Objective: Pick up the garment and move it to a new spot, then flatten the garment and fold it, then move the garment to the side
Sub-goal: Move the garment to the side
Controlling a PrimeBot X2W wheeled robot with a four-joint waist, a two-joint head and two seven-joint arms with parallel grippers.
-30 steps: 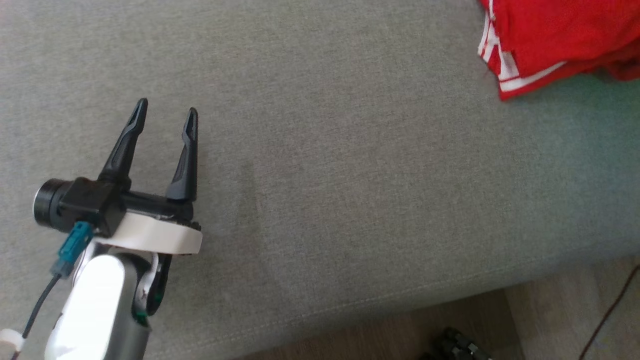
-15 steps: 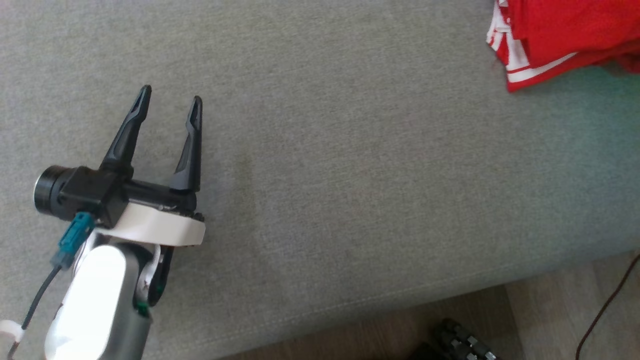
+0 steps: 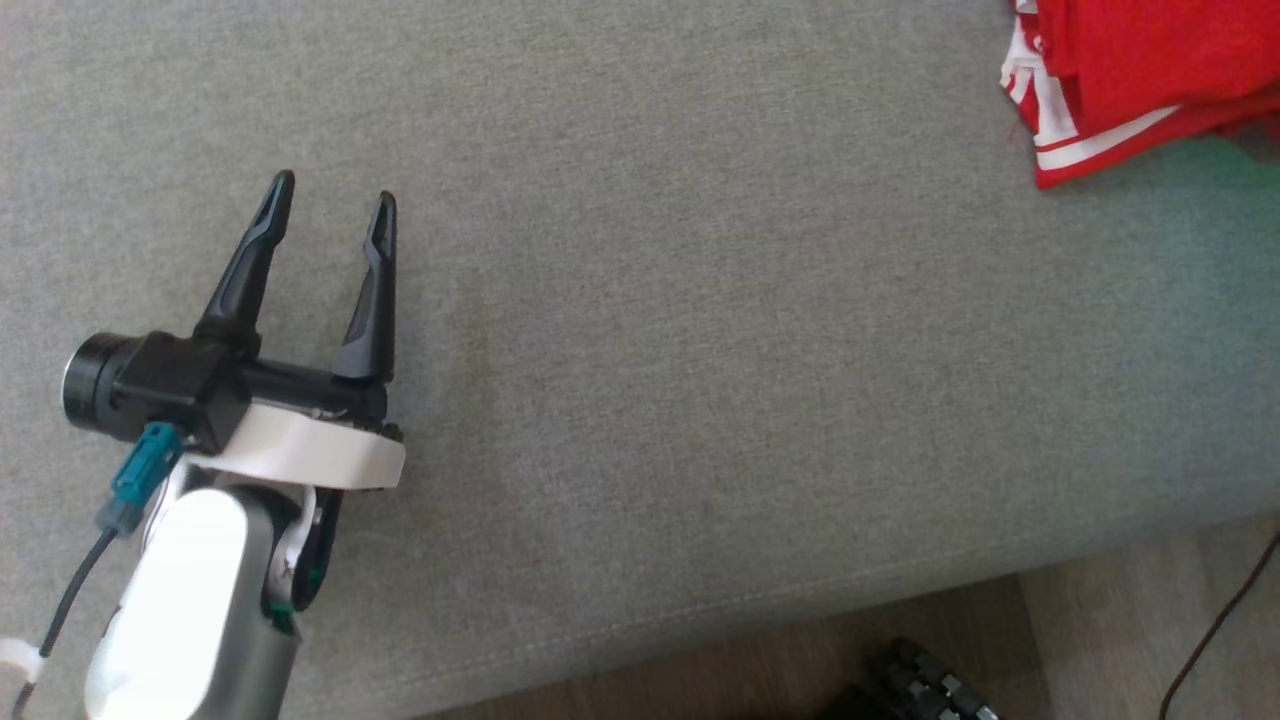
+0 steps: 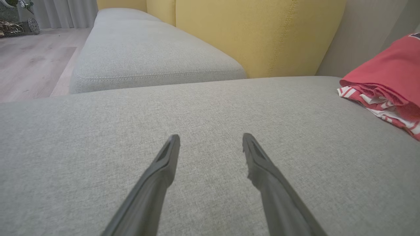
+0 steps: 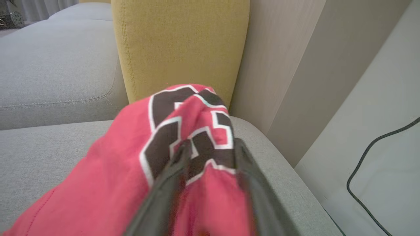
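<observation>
The garment [image 3: 1150, 70] is red with white stripes and lies bunched at the far right of the grey sofa seat [image 3: 700, 350]. The left wrist view shows the garment [image 4: 390, 75] as a folded heap off to the right. My left gripper [image 3: 334, 190] hovers open over bare seat at the left, far from the cloth and holding nothing; its fingers [image 4: 211, 137] are spread wide. In the right wrist view my right gripper [image 5: 210, 146] has its fingers parted around a raised fold of the garment [image 5: 131, 164], which bears a black and white print.
Yellow back cushions [image 4: 256, 32] rise behind the seat. The seat's front edge drops to a wooden floor [image 3: 1100, 640], where a thin cable [image 3: 1220, 620] and a dark object [image 3: 920, 685] lie. A pale wall panel [image 5: 288, 82] stands just beyond the sofa's right end.
The floor in the head picture has hardly shifted, so the camera has not moved. My left gripper stays open in about the same place over the seat.
</observation>
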